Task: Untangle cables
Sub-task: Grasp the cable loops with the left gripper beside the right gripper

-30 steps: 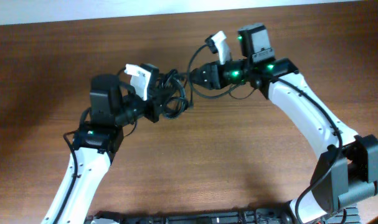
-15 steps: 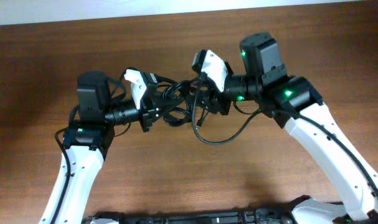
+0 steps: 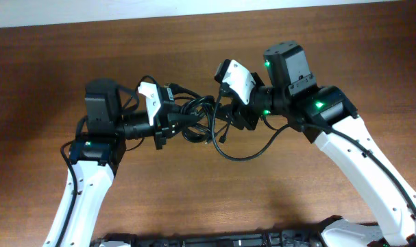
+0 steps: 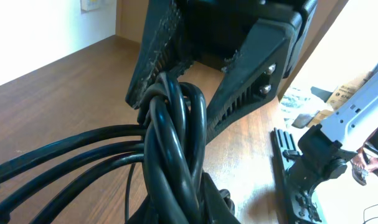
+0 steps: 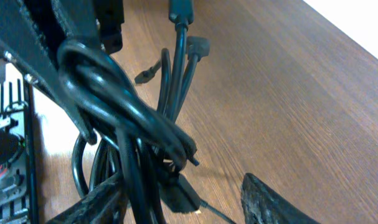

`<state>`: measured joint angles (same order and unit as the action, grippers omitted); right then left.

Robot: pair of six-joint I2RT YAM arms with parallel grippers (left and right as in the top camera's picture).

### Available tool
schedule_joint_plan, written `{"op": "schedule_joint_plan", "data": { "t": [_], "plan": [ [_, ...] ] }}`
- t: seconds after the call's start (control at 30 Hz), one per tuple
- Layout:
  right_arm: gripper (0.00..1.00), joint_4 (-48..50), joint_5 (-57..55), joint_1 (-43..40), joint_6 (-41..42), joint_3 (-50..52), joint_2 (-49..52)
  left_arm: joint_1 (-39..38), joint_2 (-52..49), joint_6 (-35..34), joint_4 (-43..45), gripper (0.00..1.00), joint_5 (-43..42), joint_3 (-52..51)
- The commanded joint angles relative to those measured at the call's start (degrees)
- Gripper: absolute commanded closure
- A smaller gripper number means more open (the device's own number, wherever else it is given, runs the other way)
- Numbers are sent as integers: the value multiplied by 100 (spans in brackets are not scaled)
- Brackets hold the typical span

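Observation:
The cables [image 3: 194,118] are a black looped bundle held up between my two grippers above the wooden table [image 3: 50,68]. My left gripper [image 3: 165,120] is shut on the bundle's left side. My right gripper [image 3: 225,113] is open, with its jaws straddling the bundle's right side. In the left wrist view the thick twisted cords [image 4: 176,149] run up between the left gripper's nearly shut jaws. In the right wrist view the bundle [image 5: 123,124] lies against my left finger, with my gripper [image 5: 182,205] part open. Plug ends [image 5: 198,45] dangle beyond it.
My right arm's own cable sags in a loop towards the table. A black rail [image 3: 194,241] runs along the front edge. A white wall [image 3: 194,5] borders the far edge.
My right gripper swung up and towards me from the far side to the bundle and now straddles it. My right arm's own cable still hangs in a loop below. My left gripper shifted up and towards me with the bundle.

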<state>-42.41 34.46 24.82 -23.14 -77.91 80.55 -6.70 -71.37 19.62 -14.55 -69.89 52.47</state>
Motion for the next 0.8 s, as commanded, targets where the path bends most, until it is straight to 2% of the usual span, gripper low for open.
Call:
{"op": "schedule_joint_plan", "data": {
  "t": [0.0, 0.1, 0.23, 0.27, 0.4, 0.5, 0.57, 0.63, 0.77],
  "plan": [
    [43, -105, -68, 35, -44, -96, -420, 22, 24, 503, -4, 100, -173, 164],
    [42, -330, -66, 35, -37, -96, -660, 22, 24, 542, 197, 100, -173, 164],
    [42, -387, -66, 28, 916, -96, -697, 22, 24, 542, 632, 100, -302, 164],
    [38, -387, -66, 28, 1117, -96, -695, 22, 24, 542, 863, 100, -525, 164],
    [36, -295, -66, 28, 1565, -96, -691, 11, 24, 522, 1624, 100, -859, 164],
    [34, -42, -63, 28, 1971, -96, -691, -9, 24, -122, 2087, 100, -852, 164],
    [27, 107, -63, 31, 2378, -96, -671, -122, 24, -446, 2350, 100, -831, 164],
    [27, 212, -46, 31, 2516, -96, -599, -247, 24, -850, 2684, 100, -831, 164],
    [29, 490, 240, 31, 2601, -96, -531, -420, 24, -994, 2778, 100, -380, 164]
  ]
}}
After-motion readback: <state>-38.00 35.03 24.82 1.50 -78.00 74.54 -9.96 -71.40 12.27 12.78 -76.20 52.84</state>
